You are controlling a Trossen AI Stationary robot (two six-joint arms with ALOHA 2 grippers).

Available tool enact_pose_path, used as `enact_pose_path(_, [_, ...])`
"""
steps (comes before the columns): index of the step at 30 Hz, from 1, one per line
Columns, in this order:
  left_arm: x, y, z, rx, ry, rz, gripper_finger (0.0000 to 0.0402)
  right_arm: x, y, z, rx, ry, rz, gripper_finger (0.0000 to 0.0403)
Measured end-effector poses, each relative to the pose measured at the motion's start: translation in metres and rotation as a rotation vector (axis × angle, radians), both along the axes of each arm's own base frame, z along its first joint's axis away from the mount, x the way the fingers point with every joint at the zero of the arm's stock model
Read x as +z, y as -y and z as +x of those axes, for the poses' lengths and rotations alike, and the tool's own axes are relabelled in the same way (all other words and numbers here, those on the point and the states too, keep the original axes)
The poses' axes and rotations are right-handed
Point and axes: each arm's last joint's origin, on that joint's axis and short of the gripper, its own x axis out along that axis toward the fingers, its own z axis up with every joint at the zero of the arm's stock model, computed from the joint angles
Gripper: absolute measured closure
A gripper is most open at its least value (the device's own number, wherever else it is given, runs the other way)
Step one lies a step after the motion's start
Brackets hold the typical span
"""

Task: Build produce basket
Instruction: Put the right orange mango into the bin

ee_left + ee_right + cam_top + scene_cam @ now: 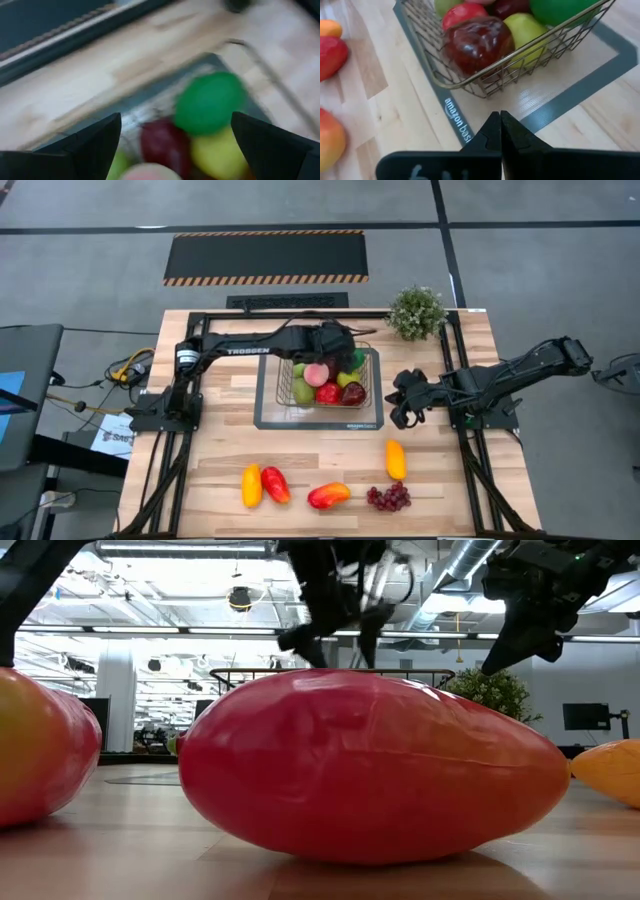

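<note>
Two grippers over the table, neither holding anything; left gripper (pixel 345 350) poised above the far side of the basket (pixel 327 402), fingers (pixel 95 142) spread wide apart in the left wrist view, nothing between them, a green fruit (pixel 209 102) seen below through the gap, with a dark red one (pixel 162 142) and a yellow one (pixel 220 155) just beside it; right gripper (pixel 500 131) hovering just off the basket's right side, fingertips pressed together, empty, pointed toward the basket's near corner.

Inside the basket, piled and touching: a pink fruit (pixel 316 374), a red apple (pixel 329 392), a maroon apple (pixel 477 42) against the wire, yellow-green pieces (pixel 525 27) behind it; basket resting on a grey mat with a dark rim (pixel 570 95), in the middle of the wooden table (pixel 220 440).

Left out on the near part of the table, well apart from the basket: a yellow-orange fruit (pixel 252 484) touching a red one (pixel 275 483); a red-and-orange mango (pixel 328 496) near the middle; a purple grape bunch (pixel 389 497); an orange fruit (pixel 396 459) above the grapes, nearest the right gripper; red mango filling most of the low view (pixel 365 775).

At the far right corner of the table, a bushy potted plant (pixel 416 312).
</note>
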Motion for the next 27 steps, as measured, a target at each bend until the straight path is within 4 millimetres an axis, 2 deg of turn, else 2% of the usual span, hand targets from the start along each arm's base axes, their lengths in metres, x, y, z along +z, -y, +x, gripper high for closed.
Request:
enact_pose_path(4, [0.019, 0.02, 0.007, -0.191, 0.045, -0.071, 0.0041, -0.001, -0.002, 0.0, 0.019, -0.011, 0.071, 0.0396])
enact_pose_path(7, [0.025, 0.041, 0.01, -0.294, 0.062, -0.139, 0.0041, -0.002, -0.005, -0.002, 0.028, -0.033, 0.145, 0.0396])
enact_pose_path(17, [0.024, 0.133, 0.004, -0.47, 0.023, -0.28, 0.0041, -0.013, -0.031, -0.025, -0.023, -0.208, 0.287, 0.0396])
enact_pose_path(27, [0.017, 0.231, -0.02, -0.68, -0.032, -0.292, 0.0041, -0.013, -0.062, -0.041, 0.139, -0.227, 0.299, 0.0396])
